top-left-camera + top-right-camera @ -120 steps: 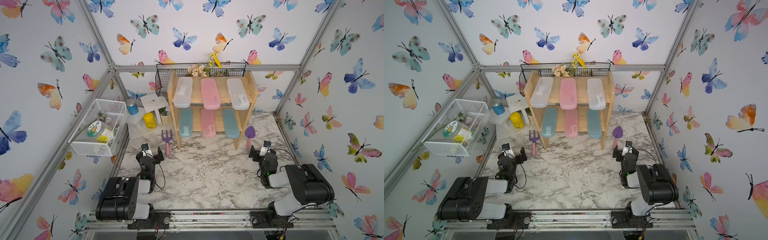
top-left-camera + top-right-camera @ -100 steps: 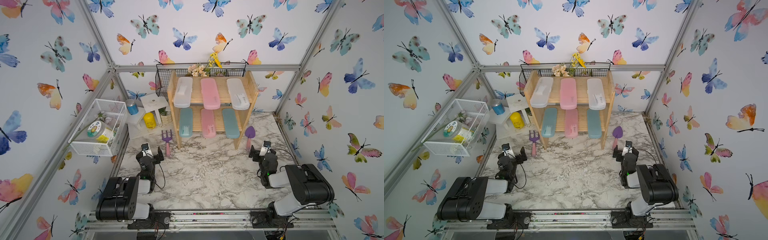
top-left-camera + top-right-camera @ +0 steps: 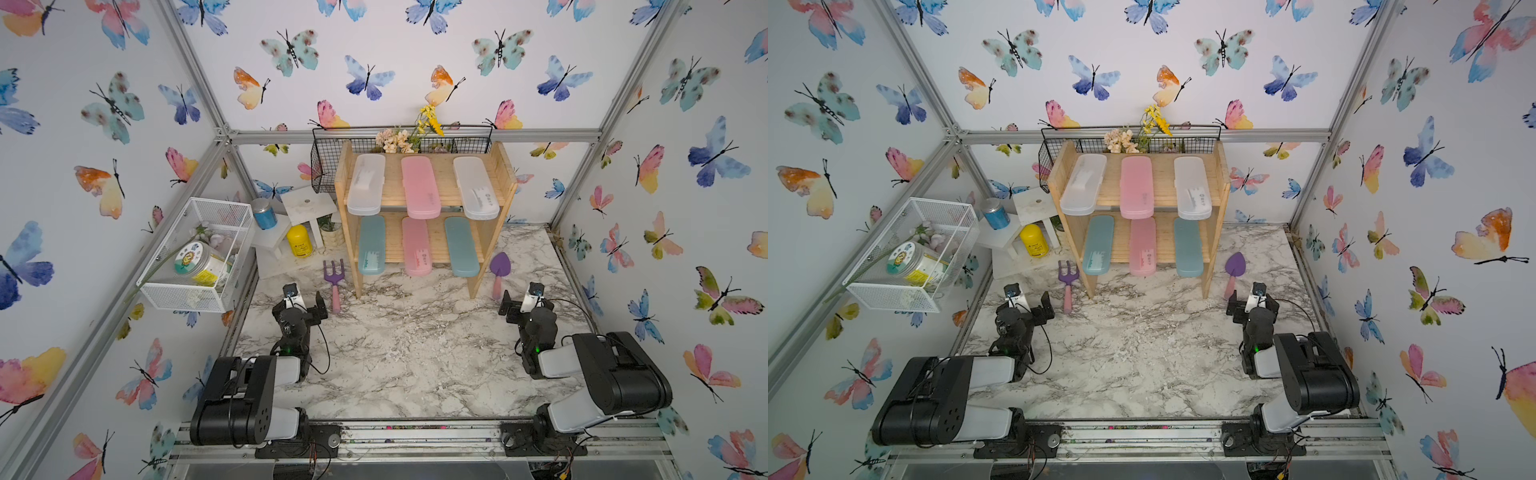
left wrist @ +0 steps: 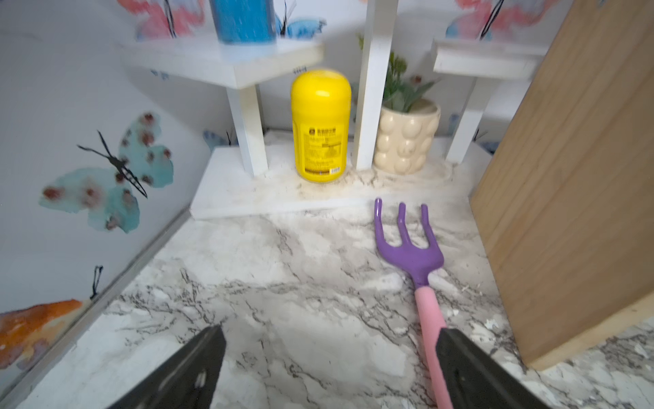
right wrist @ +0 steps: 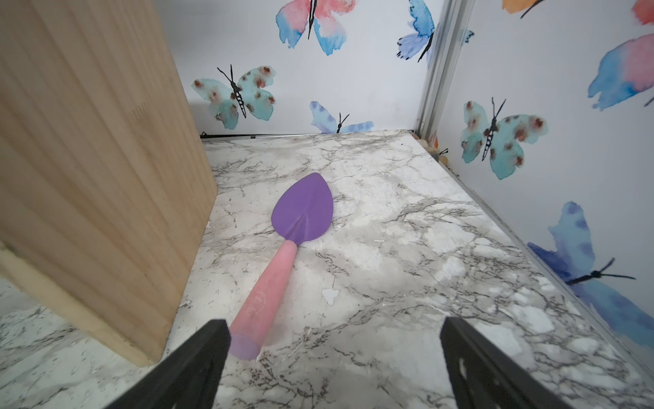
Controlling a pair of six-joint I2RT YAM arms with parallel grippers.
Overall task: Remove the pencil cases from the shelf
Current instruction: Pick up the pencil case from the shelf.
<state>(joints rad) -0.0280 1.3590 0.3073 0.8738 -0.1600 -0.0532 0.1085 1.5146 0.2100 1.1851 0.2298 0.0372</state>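
In both top views the wooden shelf (image 3: 444, 183) (image 3: 1163, 183) stands at the back of the marble table. Its upper tier carries a frosted white pencil case (image 3: 365, 185), a pink one (image 3: 419, 187) and a second frosted white one (image 3: 476, 187). The lower tier carries a teal case (image 3: 371, 245), a pink case (image 3: 417, 247) and another teal case (image 3: 461, 246). My left gripper (image 3: 301, 305) (image 4: 331, 334) is open and empty, low beside the shelf's left side panel (image 4: 566, 177). My right gripper (image 3: 525, 305) (image 5: 334, 325) is open and empty by the right side panel (image 5: 88, 159).
A purple-and-pink toy fork (image 4: 410, 255) lies just ahead of my left gripper, and a toy trowel (image 5: 302, 209) ahead of my right. A white stand holds a yellow bottle (image 3: 299, 241) and a blue can (image 3: 264, 214). A white mesh basket (image 3: 195, 253) hangs left; a black wire basket (image 3: 328, 166) sits behind the shelf.
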